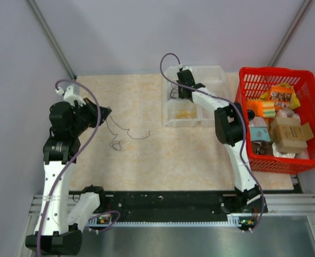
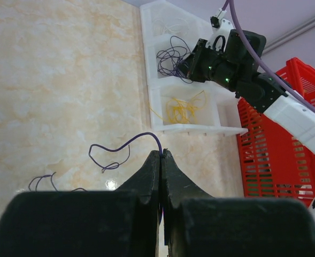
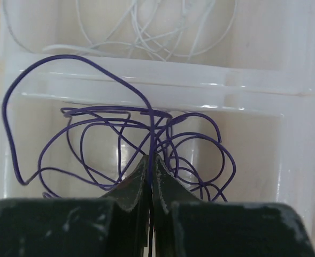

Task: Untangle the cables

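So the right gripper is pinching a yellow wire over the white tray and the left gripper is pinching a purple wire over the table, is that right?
Not quite. The right wrist view shows the right gripper pinching a purple strand, not a yellow one, over the white tray. The left gripper does pinch a purple wire over the table.

Robot lab cell: bare grey walls [image 1: 120,32], aluminium mounting rail [image 1: 285,203].

Overhead looks down; close wrist views share tray [image 2: 200,128].
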